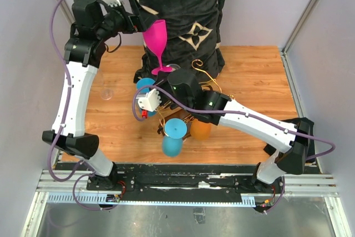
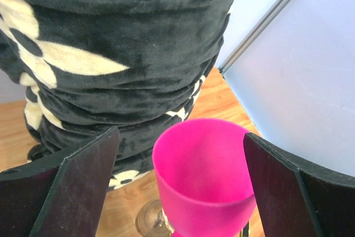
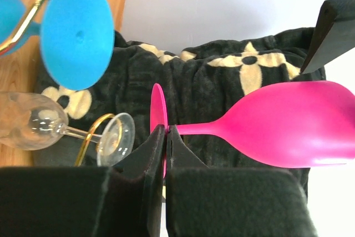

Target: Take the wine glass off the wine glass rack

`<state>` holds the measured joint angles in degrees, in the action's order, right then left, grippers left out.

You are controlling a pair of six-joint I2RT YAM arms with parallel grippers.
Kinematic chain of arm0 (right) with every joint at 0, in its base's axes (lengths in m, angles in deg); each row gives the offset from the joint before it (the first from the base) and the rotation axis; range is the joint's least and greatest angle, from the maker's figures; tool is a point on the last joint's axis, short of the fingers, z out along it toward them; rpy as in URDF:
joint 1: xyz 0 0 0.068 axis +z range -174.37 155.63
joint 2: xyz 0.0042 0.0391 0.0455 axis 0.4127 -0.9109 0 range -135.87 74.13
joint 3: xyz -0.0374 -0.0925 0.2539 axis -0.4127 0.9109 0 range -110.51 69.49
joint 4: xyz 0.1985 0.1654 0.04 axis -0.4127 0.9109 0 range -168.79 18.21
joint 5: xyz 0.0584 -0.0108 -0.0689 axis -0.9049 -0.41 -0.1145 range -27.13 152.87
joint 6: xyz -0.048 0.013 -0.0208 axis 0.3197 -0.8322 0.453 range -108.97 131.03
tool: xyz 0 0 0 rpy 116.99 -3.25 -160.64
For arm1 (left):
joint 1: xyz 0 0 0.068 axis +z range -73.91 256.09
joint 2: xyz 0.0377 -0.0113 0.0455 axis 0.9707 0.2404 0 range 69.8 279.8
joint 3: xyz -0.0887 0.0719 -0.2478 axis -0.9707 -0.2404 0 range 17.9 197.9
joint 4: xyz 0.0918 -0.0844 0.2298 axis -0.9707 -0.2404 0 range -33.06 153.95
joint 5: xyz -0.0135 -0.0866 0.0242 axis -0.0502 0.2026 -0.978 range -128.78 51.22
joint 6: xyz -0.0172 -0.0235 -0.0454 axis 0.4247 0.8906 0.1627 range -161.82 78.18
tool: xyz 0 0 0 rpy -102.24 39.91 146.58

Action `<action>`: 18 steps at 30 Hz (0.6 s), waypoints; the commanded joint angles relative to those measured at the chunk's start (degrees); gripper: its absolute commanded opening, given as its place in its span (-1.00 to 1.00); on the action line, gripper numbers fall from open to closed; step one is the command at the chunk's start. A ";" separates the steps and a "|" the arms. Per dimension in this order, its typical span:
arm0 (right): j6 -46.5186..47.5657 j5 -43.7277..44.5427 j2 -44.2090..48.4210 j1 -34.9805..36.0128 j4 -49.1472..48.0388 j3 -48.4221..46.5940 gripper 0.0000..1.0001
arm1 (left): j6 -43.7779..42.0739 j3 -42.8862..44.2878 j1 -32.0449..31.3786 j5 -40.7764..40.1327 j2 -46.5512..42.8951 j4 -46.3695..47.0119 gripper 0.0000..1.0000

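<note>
Right gripper [image 3: 165, 140], frame bottom: fingers pinched shut on pink wine glass [image 3: 277, 129] foot. Left gripper [image 2: 180, 142] wide open, flanking bowl. Looks light, rigid, slippery; grip stem.

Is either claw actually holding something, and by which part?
The right gripper pinches the pink wine glass by the edge of its foot. The left gripper stands open around the bowl, gripping nothing.

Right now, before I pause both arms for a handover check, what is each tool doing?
Left tool: open, its fingers on either side of the pink wine glass bowl.
Right tool: closed on the pink wine glass's foot.
</note>
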<state>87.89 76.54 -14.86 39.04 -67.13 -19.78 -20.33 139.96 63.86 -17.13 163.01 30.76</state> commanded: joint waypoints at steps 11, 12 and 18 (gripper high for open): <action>1.35 0.20 -2.41 0.15 -0.22 -7.93 -0.99 | 1.03 -8.41 -0.42 2.82 -10.44 4.11 0.99; 1.56 0.28 -2.79 0.13 -0.09 -8.46 -0.99 | 1.26 -9.44 -0.38 3.33 -10.84 4.77 0.99; 1.71 -0.44 -3.90 0.34 0.20 -10.29 -0.99 | -0.09 -13.65 -1.28 2.86 -11.23 6.19 1.00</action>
<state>88.56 76.41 -18.27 39.04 -66.72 -27.34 -19.69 128.03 63.67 -15.73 152.26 34.21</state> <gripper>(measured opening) 0.014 0.996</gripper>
